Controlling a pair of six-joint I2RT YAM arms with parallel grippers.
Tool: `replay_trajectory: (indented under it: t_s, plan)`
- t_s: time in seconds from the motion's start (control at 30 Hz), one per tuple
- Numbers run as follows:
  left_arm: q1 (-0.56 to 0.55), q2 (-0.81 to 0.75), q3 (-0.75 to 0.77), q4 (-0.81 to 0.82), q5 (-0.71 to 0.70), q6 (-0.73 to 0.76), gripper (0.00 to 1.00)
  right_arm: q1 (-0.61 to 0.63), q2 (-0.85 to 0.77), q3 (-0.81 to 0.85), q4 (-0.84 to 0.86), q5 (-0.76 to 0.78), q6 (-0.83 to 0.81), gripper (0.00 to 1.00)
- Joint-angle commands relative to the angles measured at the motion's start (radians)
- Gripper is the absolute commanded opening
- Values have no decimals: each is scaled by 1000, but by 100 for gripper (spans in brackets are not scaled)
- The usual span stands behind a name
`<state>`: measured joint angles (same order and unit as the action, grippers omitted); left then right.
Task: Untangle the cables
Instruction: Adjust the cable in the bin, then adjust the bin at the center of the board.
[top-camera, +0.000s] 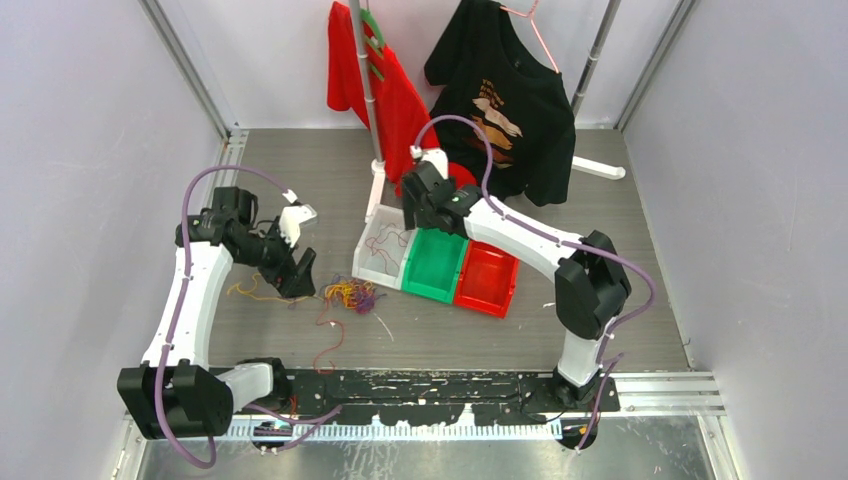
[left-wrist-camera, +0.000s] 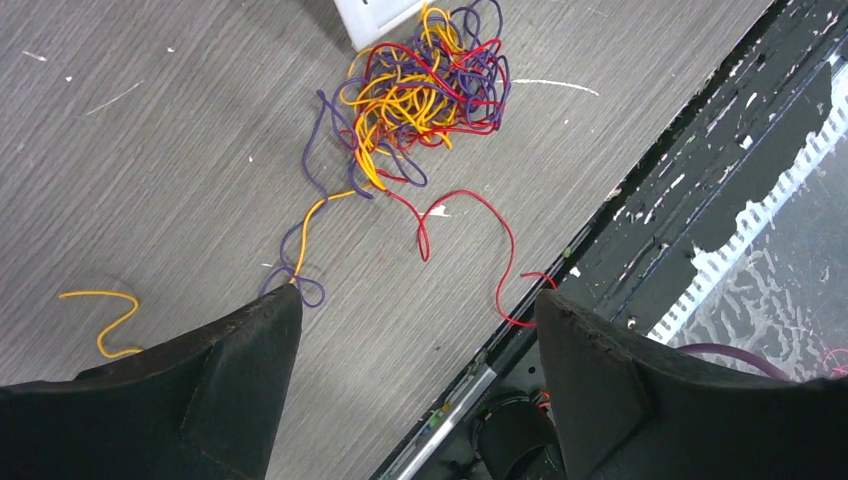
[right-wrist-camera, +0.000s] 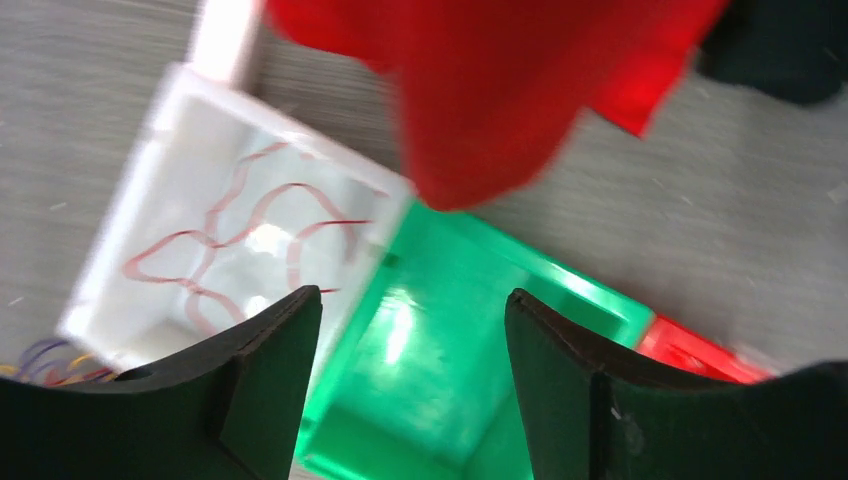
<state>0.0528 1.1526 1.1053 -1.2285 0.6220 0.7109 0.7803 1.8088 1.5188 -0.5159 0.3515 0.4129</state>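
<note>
Item: cables (left-wrist-camera: 425, 90), red, yellow and purple, knotted in one clump ahead of the left gripper (left-wrist-camera: 418, 300) and slightly to its right, the clump's far edge touching a corner of the white bin (right-wrist-camera: 160, 200); trailing from it toward the fingers, a red strand (left-wrist-camera: 470, 200) that loops under the right-hand finger side and runs onto the black base rail (left-wrist-camera: 680, 230), a yellow-and-purple strand ending in a small purple loop (left-wrist-camera: 310, 290) just beside the left-hand fingertip, and the yellow of that strand running on under the finger and out to the left. Left gripper: jaws wide, nothing between them. Right gripper (right-wrist-camera: 412, 296): jaws apart and empty, hanging over the wall shared by the white bin and the green bin (right-wrist-camera: 450, 320), red wire (right-wrist-camera: 335, 222) lying in the white bin below and to its left, red shirt (right-wrist-camera: 480, 90) hanging close ahead. Hazards, as judged: a closing pinch may catch two colours together and tighten the knot; the red strand may snag on the rail; a pull may drag the bin; thin wire may slip the pads; the right wrist may brush the shirt
</note>
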Motion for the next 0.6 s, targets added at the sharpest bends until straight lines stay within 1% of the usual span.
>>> replay_trajectory:
  t_s: [0.0,0.03,0.13,0.27,0.47,0.57]
  plan:
    - [5,-9,28,-37,37,42,86,-38,-96,-88,-31,185,127,71]
    - [5,-10,21,-41,41,49,86,-42,-111,-108,-34,206,127,71]
    - [4,-2,2,-66,58,93,87,-73,-148,-165,-44,162,128,67]
    - [4,9,-15,-74,65,114,86,-106,-168,-210,-98,154,155,60]
    - [4,-2,-24,-72,63,121,86,-127,-213,-292,-90,120,189,54]
    - [3,-14,-18,-75,68,117,85,-132,-222,-327,-57,109,194,50]
